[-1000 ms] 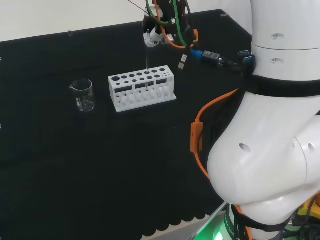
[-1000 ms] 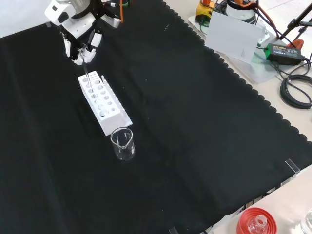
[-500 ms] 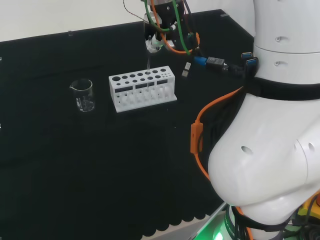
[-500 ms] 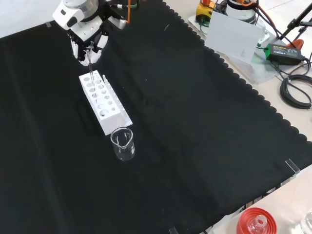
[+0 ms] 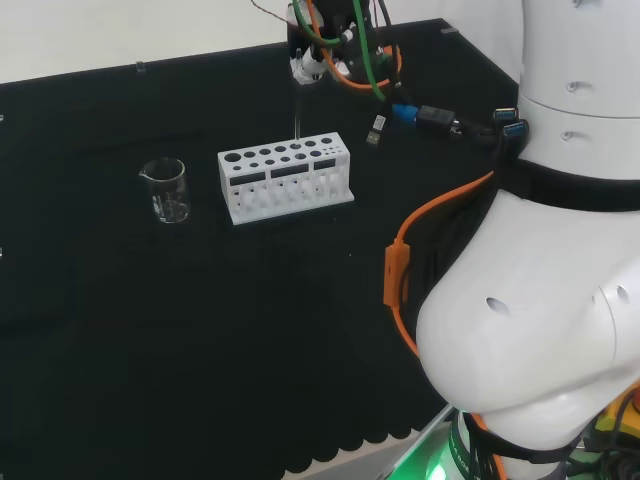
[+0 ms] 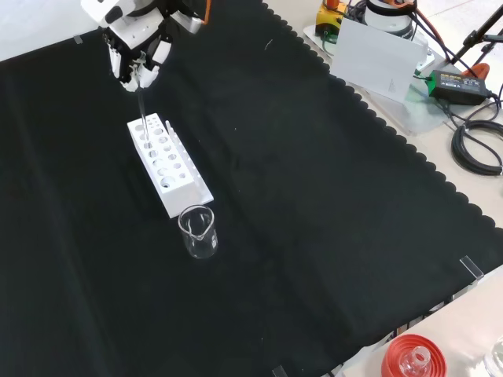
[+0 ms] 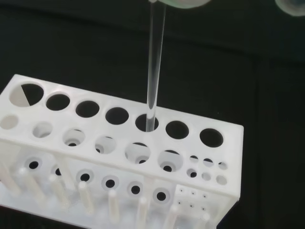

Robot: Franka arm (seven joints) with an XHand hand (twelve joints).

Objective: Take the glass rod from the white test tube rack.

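The white test tube rack [image 5: 285,175] stands on the black cloth, its holes facing up [image 6: 167,165]. A thin clear glass rod [image 5: 297,108] hangs upright above it, pinched at its top by the hand [image 5: 322,52], which is shut on it. In the front view the hand [image 6: 137,53] is above the rack's far end and the rod [image 6: 141,106] runs down from its fingertips. The wrist view shows the rod [image 7: 155,62] with its lower tip just at the mouth of a hole in the rack [image 7: 71,124].
An empty glass beaker [image 5: 166,190] stands left of the rack in the head view, nearer the camera [image 6: 197,232] in the front view. A red ribbed stand [image 6: 413,357] and cables [image 6: 475,141] lie beyond the cloth's scalloped edge.
The hand has risen with the rod, drawing it up out of the rack until only its tip is at the hole. Rack and beaker have stayed put.
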